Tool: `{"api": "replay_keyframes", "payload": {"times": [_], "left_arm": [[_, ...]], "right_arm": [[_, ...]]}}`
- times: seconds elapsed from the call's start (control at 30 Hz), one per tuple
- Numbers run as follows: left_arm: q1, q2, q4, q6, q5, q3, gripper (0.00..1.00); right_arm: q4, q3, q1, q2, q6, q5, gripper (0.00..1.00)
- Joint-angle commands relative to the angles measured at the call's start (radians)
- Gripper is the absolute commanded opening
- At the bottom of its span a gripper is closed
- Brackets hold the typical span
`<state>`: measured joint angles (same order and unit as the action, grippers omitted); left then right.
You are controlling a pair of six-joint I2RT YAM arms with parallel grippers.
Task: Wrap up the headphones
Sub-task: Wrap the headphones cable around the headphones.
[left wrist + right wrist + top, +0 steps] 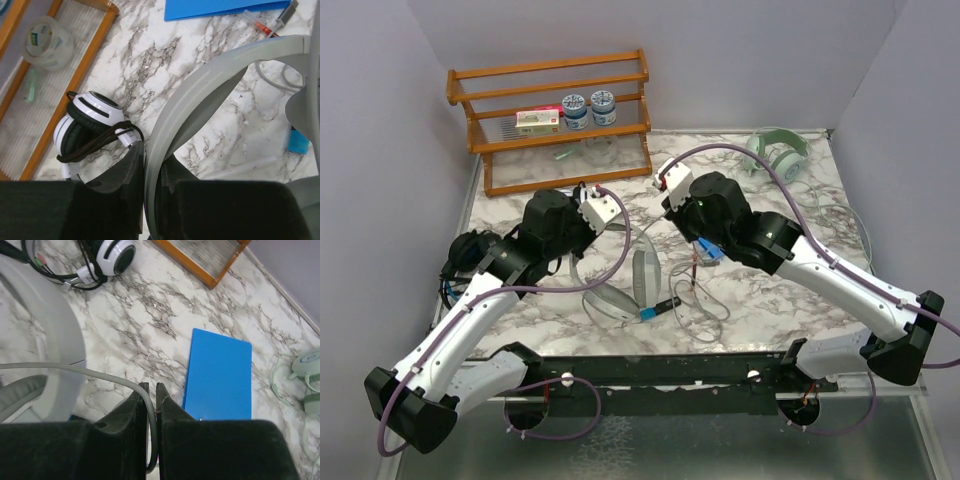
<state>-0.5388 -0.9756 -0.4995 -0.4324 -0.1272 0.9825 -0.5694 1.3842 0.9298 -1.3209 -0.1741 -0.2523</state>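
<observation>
**Operator:** Top view. Where are the headphones?

**Arm:** The grey pair (646,275) lies mid-bench (775,305), between my two arms. The black pair (468,255) sits at the left edge, beside my left arm. The pale pair (778,150) is in the far right corner. A rack (610,130) stands at the far left. My wrists hide both sets of fingertips in this view.

**Operator:** Left wrist view.

**Arm:** My left pincer (152,200) is pressed together on the headband (200,85) of the grey pair, which arcs up and to the right from the fingers. The white-and-black pair (90,122) lies just left of it, a dark cord crossing one cup. A tape roll (47,42) sits in the rack.

**Operator:** Right wrist view.

**Arm:** My right pincer (150,425) pinches the thin grey cable (75,366), which runs left from the fingers. A blue card (220,375) lies flat just to the right.
</observation>
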Motion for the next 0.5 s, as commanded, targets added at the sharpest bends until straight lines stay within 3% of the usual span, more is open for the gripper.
{"api": "replay_keyframes", "payload": {"times": [0.0,0.13,0.3,0.47], "left_arm": [[-0.003,0.029,-0.018,0.072,-0.109,0.019,0.00],[-0.003,0.025,-0.020,0.150,-0.168,0.049,0.00],[-0.003,0.013,-0.026,0.249,-0.159,0.102,0.00],[-0.003,-0.001,-0.057,0.248,-0.179,0.122,0.00]], "right_arm": [[0.115,-0.087,-0.034,0.045,0.036,-0.039,0.13],[0.186,-0.172,-0.060,0.080,0.055,0.067,0.08],[0.269,-0.279,-0.093,0.115,0.118,0.068,0.04],[0.322,-0.335,-0.156,0.184,0.170,0.019,0.04]]}}
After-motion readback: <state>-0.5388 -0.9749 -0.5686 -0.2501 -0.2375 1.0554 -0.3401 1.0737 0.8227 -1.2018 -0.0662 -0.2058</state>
